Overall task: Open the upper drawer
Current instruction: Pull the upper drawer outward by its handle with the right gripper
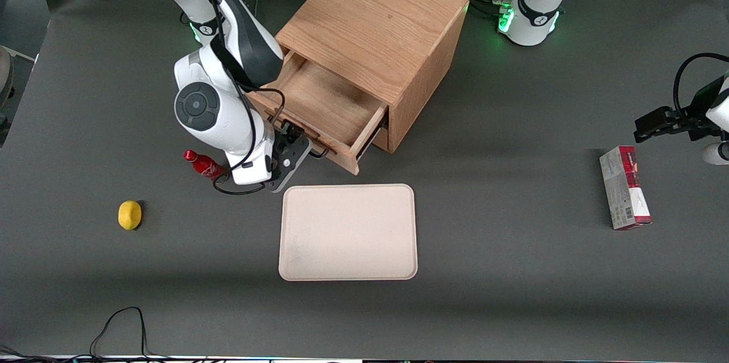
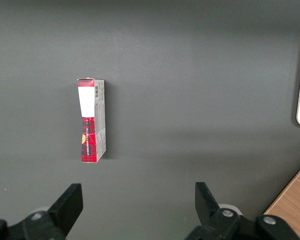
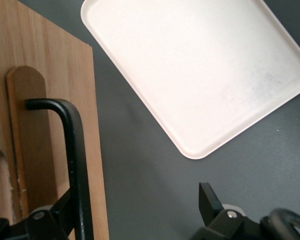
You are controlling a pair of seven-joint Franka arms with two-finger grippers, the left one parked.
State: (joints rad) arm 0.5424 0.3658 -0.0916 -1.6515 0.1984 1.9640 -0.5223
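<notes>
The upper drawer (image 1: 330,109) of the oak cabinet (image 1: 376,27) stands pulled well out of the cabinet body, its wooden floor bare and exposed from above. The cabinet sits turned at an angle on the grey table (image 1: 512,272), so the drawer front faces toward the working arm's end of the table and toward the front camera.

The gripper (image 1: 290,152) is positioned directly in front of the drawer front, at the black bar handle (image 3: 72,165). In the right wrist view the two fingers are spread wide. The handle bar runs just beside one finger (image 3: 60,215), while the other finger (image 3: 209,202) stands well apart from it over bare table. Nothing is clamped between the fingers. Whether the near finger touches the bar cannot be determined.

A cream tray (image 1: 348,232) lies flat on the table, nearer to the front camera than the drawer and just beside the gripper. A small red bottle (image 1: 202,164) lies beside the working arm's wrist. A yellow lemon (image 1: 130,215) rests near the bottle, nearer the front camera. A red-and-white carton (image 1: 625,187) lies toward the parked arm's end of the table.
</notes>
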